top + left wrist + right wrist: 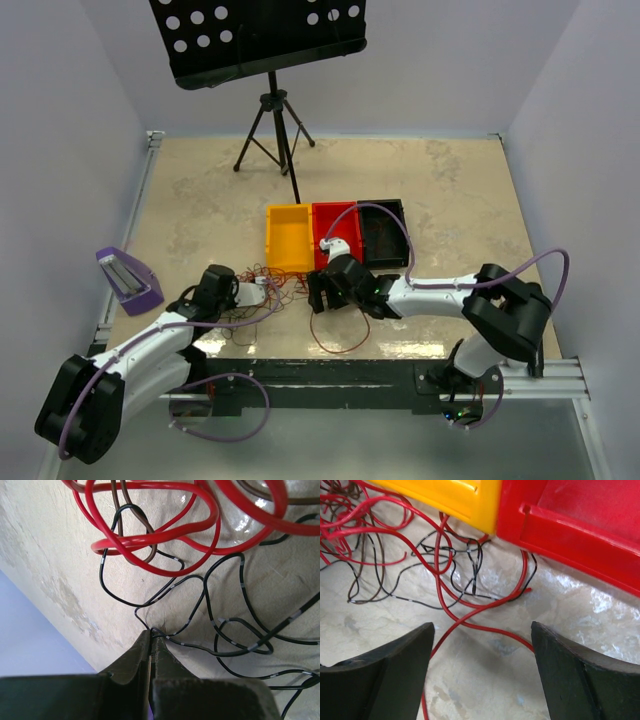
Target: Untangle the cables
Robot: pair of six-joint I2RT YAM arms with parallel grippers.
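— From above, where are the cables (268,285)?
— In a loose red-and-black tangle on the table (450,190), just in front of the yellow bin (290,238) and between the two arms. One red loop (338,350) trails toward the near edge. The left gripper (258,294) reaches into the tangle's left side. The right gripper (325,298) stands at its right side, near the red bin (335,228).

— And the left wrist camera?
— The fingers (130,665) are pressed together, with a black wire (241,572) pinched at their very tips, low against the table. The rest of that wire curls away ahead and to the right. The red strands (150,540) loop farther out, apart from the fingers.

— Right wrist?
— Jaws spread wide, holding nothing. A red strand (470,614) runs over the table and down through the gap between the two fingers (395,675). I cannot tell whether it brushes either one. The main bunch lies beyond the tips, up and to the left, beside the yellow bin. A few strands run under the corner where the yellow and red bins meet.
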